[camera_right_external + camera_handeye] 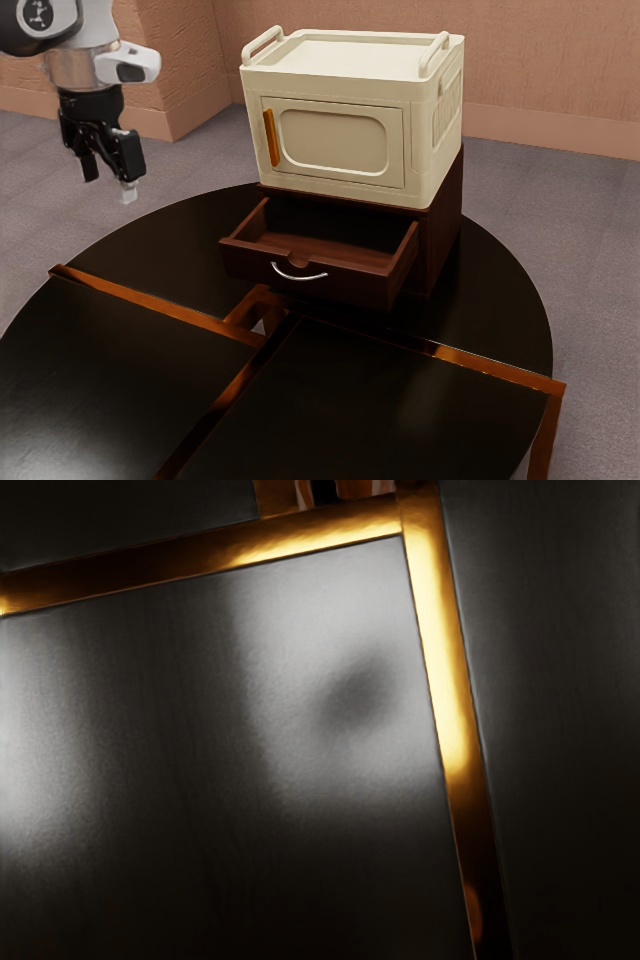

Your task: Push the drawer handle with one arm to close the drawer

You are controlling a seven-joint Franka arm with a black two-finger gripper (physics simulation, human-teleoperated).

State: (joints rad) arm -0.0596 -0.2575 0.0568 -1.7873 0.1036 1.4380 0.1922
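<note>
My gripper hangs at the exterior view's upper left, above the far left part of the table, its two fingers apart with nothing between them. A dark reddish-brown drawer stands pulled out from its wooden cabinet, and its inside looks bare. On the drawer's front is a curved silver handle. Both drawer and handle are well to the exterior view's right of the gripper, clear of contact.
A cream box with an orange-handled door and raised side rails sits on the cabinet. Beneath them is a round black table with copper-brown strips; the wrist view shows the tabletop and shiny strips below my hand.
</note>
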